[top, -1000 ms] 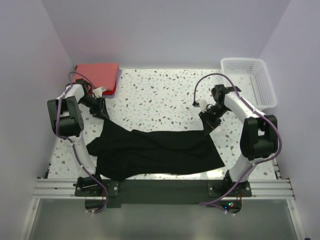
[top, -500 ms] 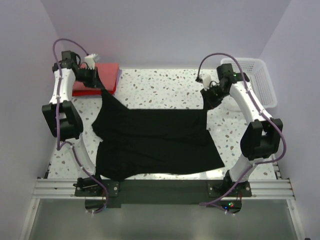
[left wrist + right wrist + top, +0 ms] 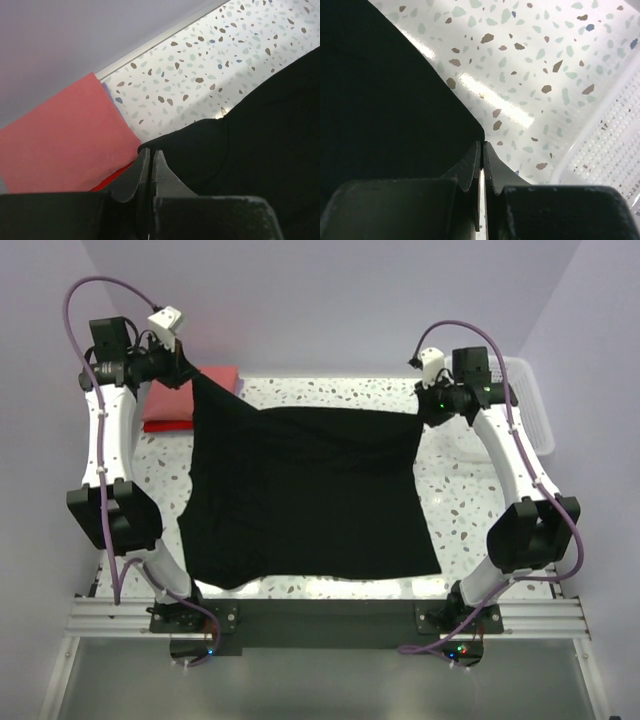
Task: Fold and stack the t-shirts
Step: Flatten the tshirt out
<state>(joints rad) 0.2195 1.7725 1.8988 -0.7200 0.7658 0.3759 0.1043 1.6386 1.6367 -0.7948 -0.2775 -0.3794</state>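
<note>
While the overhead camera takes in the whole spread, it leaves the grips themselves too small to judge. From there the black t-shirt point(image 3: 300, 490) hangs as a broad sheet between the two raised arms. Its top corners are lifted over the far side of the table point(image 3: 330, 395) and its lower hem lies on the surface close to the arm bases. The left corner sits higher than the right, so the upper edge slopes down toward the right. Folded coral-red t-shirts point(image 3: 165, 405) lie at the far left corner, partly hidden behind the raised cloth and the left arm. The white basket point(image 3: 540, 425) at the far right is mostly covered by the right arm.

The left wrist camera settles what the overhead one cannot. It shows the left gripper point(image 3: 150, 155) closed, its fingers pressed together on a rounded edge of the black cloth with no gap at the tips. That view also picks out a thin purple-blue t-shirt point(image 3: 106, 91) peeking along one edge of the coral-red fold, a detail only faintly visible from above.

The right wrist camera shows the right gripper point(image 3: 483, 150) likewise clamped, pinching a pointed corner of the black t-shirt. The cloth fills the left half of that picture. To the right, the basket's lattice wall stands on the speckled table below, apart from the cloth.
</note>
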